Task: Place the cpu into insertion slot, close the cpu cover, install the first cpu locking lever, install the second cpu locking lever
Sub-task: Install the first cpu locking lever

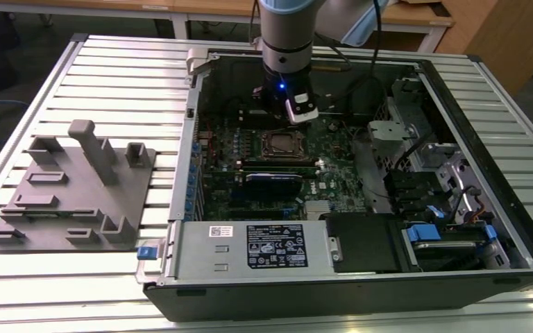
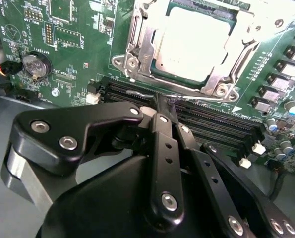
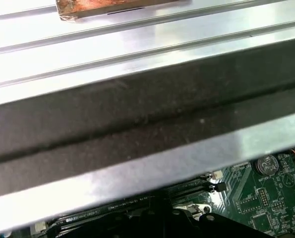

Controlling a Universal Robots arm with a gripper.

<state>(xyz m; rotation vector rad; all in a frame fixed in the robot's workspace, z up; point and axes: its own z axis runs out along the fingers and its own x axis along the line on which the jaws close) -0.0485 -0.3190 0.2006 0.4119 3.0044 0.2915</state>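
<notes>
just beside the cpu cover [image 2: 142,44], lying over the cpu [image 2: 192,44], closed jaws hide part of a lever [image 2: 199,96].

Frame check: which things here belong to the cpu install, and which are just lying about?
Job in hand: cpu, lying under the lowered cpu cover; thin locking lever along the cover's edge; gripper, shut, close to that lever.

Lying about: grey fixture tray; power supply; coin cell; memory slots.
</notes>
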